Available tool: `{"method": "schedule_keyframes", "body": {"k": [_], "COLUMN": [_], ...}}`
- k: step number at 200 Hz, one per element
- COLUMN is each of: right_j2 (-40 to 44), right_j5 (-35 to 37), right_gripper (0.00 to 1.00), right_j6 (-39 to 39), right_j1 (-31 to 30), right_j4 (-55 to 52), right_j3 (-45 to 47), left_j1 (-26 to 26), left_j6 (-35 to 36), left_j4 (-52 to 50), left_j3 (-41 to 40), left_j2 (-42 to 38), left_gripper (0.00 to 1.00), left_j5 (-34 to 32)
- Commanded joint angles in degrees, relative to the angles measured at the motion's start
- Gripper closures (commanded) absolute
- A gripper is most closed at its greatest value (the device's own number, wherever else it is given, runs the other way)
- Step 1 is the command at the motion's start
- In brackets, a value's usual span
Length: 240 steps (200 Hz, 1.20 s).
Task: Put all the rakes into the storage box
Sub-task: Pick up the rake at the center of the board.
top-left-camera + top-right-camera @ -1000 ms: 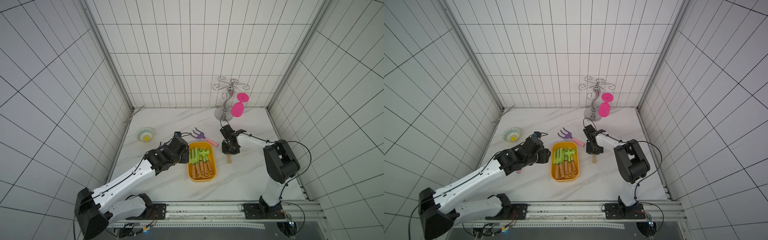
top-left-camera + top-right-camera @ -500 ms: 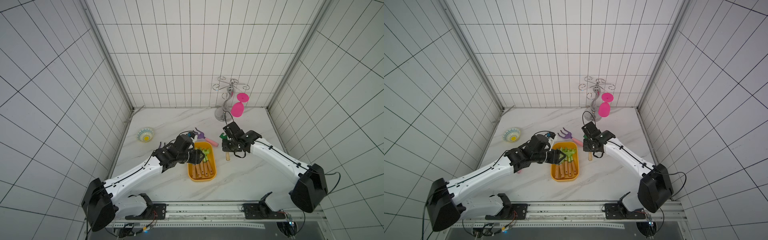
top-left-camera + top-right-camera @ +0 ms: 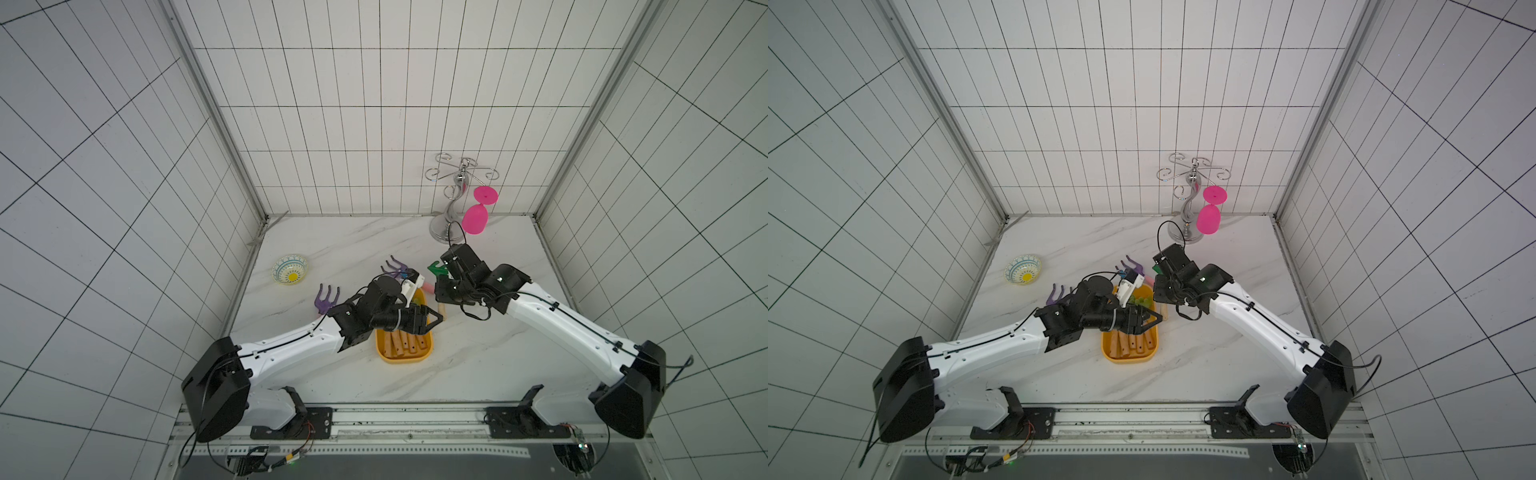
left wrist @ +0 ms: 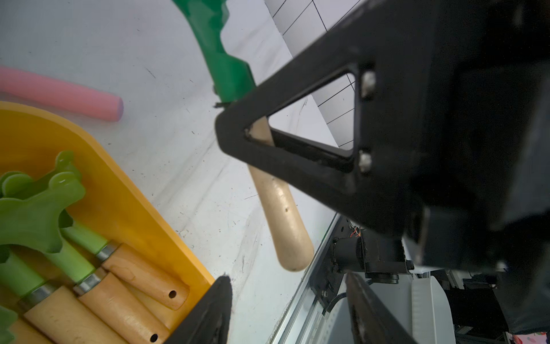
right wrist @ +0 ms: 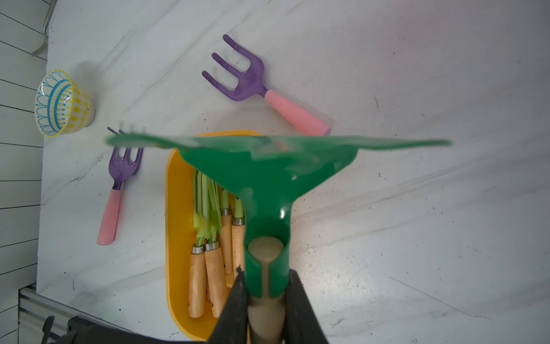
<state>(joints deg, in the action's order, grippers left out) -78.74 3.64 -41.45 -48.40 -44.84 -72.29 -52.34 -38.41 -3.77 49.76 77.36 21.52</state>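
My right gripper (image 5: 266,292) is shut on the neck of a dark green rake (image 5: 268,166), whose pale wooden handle (image 4: 285,220) hangs down just right of the storage box. In both top views the rake (image 3: 436,268) (image 3: 1158,269) sits under the right gripper (image 3: 446,286). The storage box (image 3: 405,358) (image 3: 1129,359) (image 4: 119,190) (image 5: 175,208) is a yellow-orange tub holding several light green rakes with wooden handles. My left gripper (image 3: 436,322) (image 3: 1156,319) (image 4: 285,300) hovers open over the box's right edge, beside the hanging handle, with nothing between its fingers.
Two purple hand forks with pink handles lie on the marble, one left of the box (image 3: 326,299) (image 5: 119,172) and one behind it (image 3: 395,266) (image 5: 241,80). A patterned bowl (image 3: 291,270) stands at the far left. A chrome rack (image 3: 457,199) with a pink glass (image 3: 476,218) stands at the back.
The left arm has reached rightward across the box toward the rake's handle, uncovering the purple fork left of the box. The right gripper has tilted the rake's green head upward.
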Motion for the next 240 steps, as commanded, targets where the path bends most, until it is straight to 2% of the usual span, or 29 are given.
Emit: {"method": "schedule_keyframes", "body": {"k": [1,33,88,115,140,151,170,188,220,240], "right_j2": [0.0,0.4,1.1,0.9,0.8,0.4,-0.4,-0.7,1.5,1.7], "right_j5": [0.0,-0.4,-0.2,-0.3,-1.2,-2.4,-4.2,-3.9,4.0,9.3], "right_gripper": [0.92,0.92,0.91,0.91,0.9,0.85,0.61,0.46,0.31,0.29], "right_j6": [-2.1,-3.5,-5.1,-4.9,-4.4,-3.8,-2.5,0.6,5.1,6.7], "right_j1": [-1.2,-1.9,-2.6,-2.9,-3.2,-3.1,-3.3,-3.4,-3.4,-3.1], "right_j4": [-0.4,-0.4,-0.1,-0.6,-0.9,-1.0,-1.1,-1.6,-6.3,-10.1], "right_j3": [-2.1,-1.5,-1.2,-1.5,-1.5,-1.7,-1.7,-1.7,-1.5,-1.4], "left_j1": [-1.6,-2.2,-2.3,-2.3,-2.3,-2.2,-1.4,-1.0,-0.7,-1.0], "left_j6": [-0.2,-1.0,-3.0,-3.4,-4.1,-4.7,-5.6,-6.6,-10.1,-11.8], "left_j4": [3.5,4.5,6.0,7.1,7.7,7.6,7.3,8.0,12.8,16.8], "left_j3": [-0.2,-0.7,-1.9,-2.4,-3.4,-4.0,-5.8,-9.1,-16.8,-20.2], "left_j2": [0.5,1.2,2.6,3.0,2.3,1.4,-0.7,-3.4,-5.7,-4.6], "left_gripper": [0.38,0.39,0.56,0.61,0.76,0.83,0.9,0.93,0.94,0.94], "left_j5": [-4.0,-6.6,-7.3,-6.5,-6.5,-6.6,-6.0,-5.4,-5.9,-5.3]}}
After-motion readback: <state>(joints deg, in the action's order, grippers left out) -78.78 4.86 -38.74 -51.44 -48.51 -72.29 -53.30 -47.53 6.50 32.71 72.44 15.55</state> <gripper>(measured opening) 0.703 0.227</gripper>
